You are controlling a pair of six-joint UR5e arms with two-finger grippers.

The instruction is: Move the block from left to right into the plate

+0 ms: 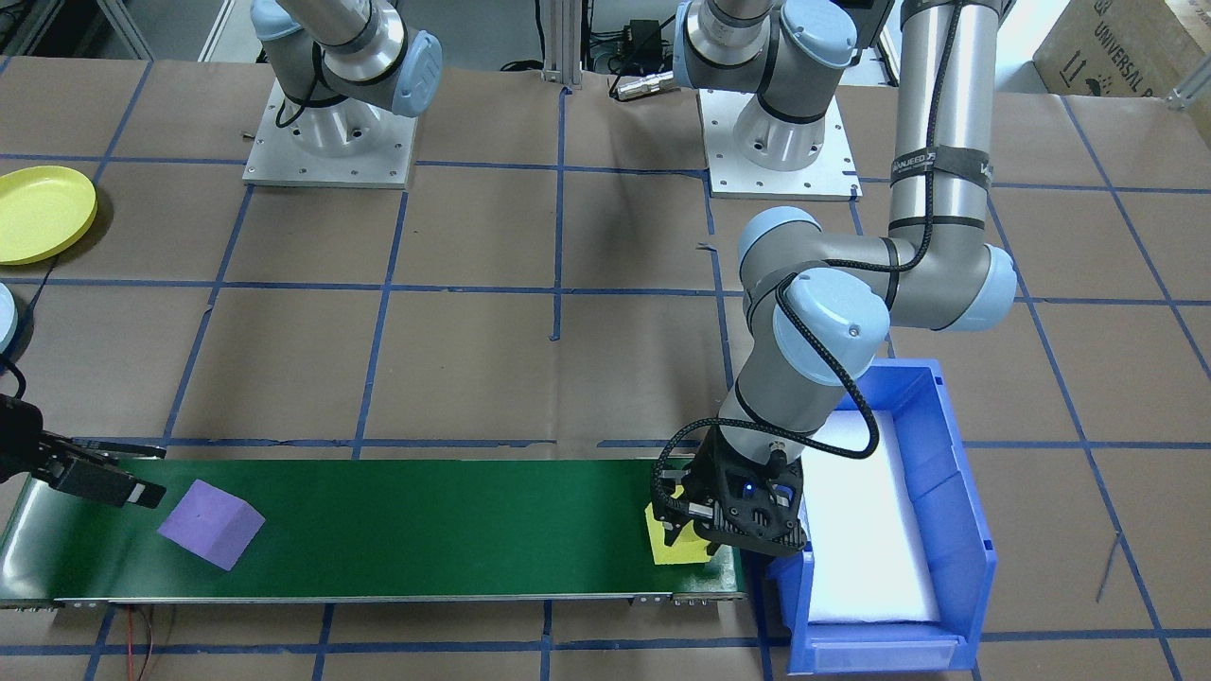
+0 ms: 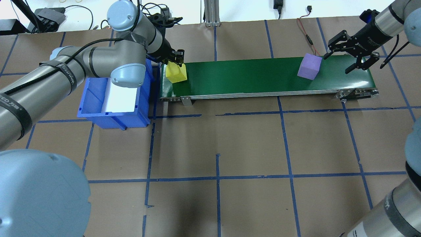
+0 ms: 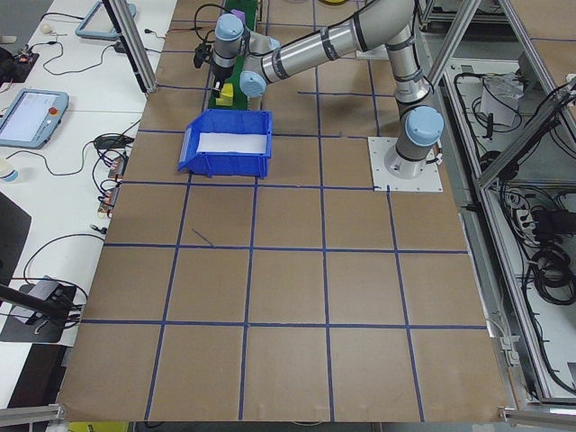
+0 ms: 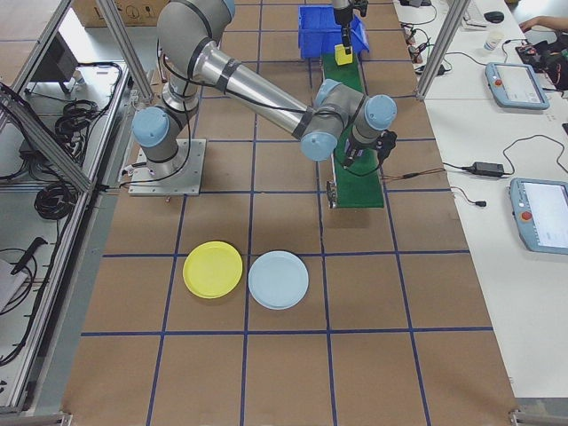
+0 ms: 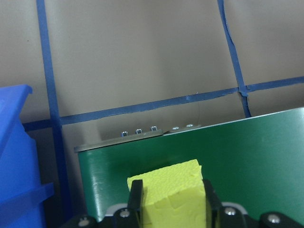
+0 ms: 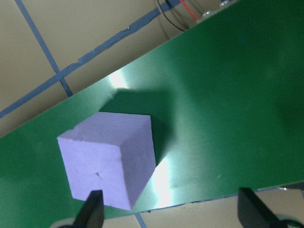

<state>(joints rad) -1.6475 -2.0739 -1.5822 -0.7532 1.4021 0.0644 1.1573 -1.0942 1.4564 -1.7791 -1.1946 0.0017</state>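
On the green conveyor belt [image 2: 250, 74], my left gripper [image 1: 698, 528] clamps a yellow foam block [image 5: 171, 197]; my right gripper [image 2: 348, 56] gapes beside the belt's purple block [image 2: 309, 66], risking knocking it askew.

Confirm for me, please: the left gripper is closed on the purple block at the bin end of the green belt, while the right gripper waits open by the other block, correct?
Not quite: the block in the left gripper is yellow, not purple. The left wrist view shows the yellow block between its fingers at the bin end of the green belt. The purple block is the one beside the open right gripper, as the overhead view shows.
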